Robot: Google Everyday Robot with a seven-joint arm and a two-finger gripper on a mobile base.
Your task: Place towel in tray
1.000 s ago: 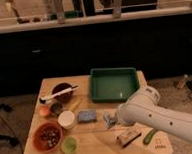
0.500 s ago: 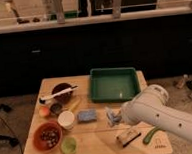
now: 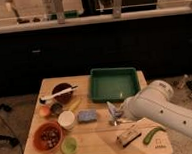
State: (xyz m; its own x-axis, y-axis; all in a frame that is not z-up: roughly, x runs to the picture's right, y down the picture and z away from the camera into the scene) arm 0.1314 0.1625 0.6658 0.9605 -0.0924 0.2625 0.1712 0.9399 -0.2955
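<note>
The dark green tray (image 3: 96, 86) stands at the back middle of the wooden table (image 3: 95, 152). A small grey-blue towel (image 3: 111, 109) hangs crumpled at the tip of my white arm (image 3: 157, 109), just in front of the tray's near rim. My gripper (image 3: 123, 112) is there, shut on the towel and holding it well above the tabletop. The arm reaches in from the right.
A blue-grey sponge block (image 3: 86, 115) lies left of the gripper. Further left are a white cup (image 3: 67, 119), a reddish bowl (image 3: 47, 136), a small green cup (image 3: 70, 144), and a dark bowl with a white utensil (image 3: 62, 92). A brown packet (image 3: 128, 136) and a green vegetable (image 3: 153, 134) lie at the front right.
My arm and gripper have moved a little to the right and up toward the tray, carrying the towel along. Nothing else on the table has moved.
</note>
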